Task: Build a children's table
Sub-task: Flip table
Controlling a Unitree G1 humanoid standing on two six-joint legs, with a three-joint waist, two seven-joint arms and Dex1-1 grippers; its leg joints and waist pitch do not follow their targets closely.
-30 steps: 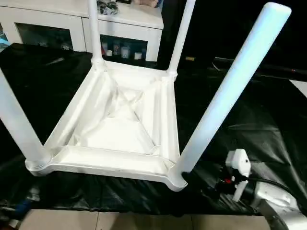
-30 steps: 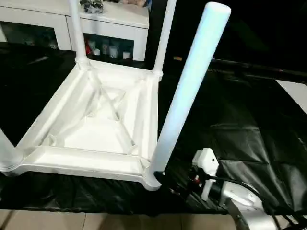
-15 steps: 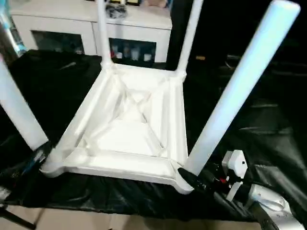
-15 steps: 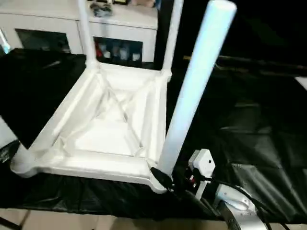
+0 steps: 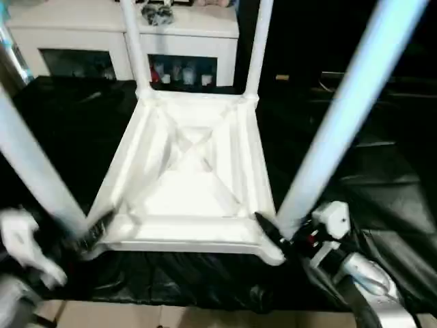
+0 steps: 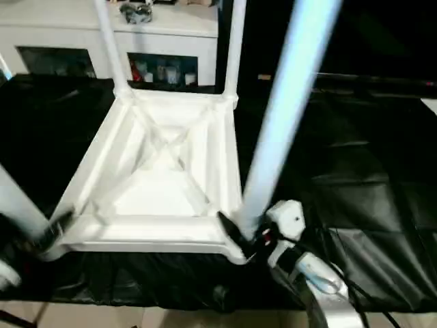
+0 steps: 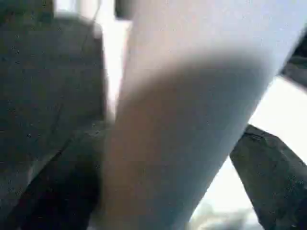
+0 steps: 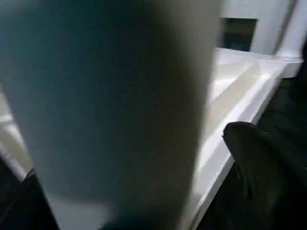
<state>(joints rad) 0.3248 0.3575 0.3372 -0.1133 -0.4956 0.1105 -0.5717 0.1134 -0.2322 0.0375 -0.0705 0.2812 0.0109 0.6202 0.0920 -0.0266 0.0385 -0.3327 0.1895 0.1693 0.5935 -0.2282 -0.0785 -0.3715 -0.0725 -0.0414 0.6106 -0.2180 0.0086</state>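
Observation:
The children's table [image 5: 194, 198] lies upside down on a black cloth, its ribbed X-braced underside facing up and its legs standing upright in the corner sockets. My right gripper [image 5: 283, 231] is open at the base of the near right leg [image 5: 334, 130], with that leg [image 8: 110, 96] between its fingers [image 8: 259, 163]. At the base of the near left leg [image 5: 31, 164], my left gripper [image 5: 78, 234] is open too, its fingers [image 7: 268, 177] on either side of the leg [image 7: 182, 120]. The two far legs [image 5: 133, 48] rise at the back.
A white cabinet [image 5: 184, 31] with glass-fronted compartments stands close behind the table. The black cloth [image 5: 389, 171] spreads wide to the right and left. Light floor [image 5: 171, 318] shows below the cloth's front edge.
The camera has tilted and shifted. My left arm has come into view and its gripper now straddles the near left leg. The right gripper stays at the near right leg's base.

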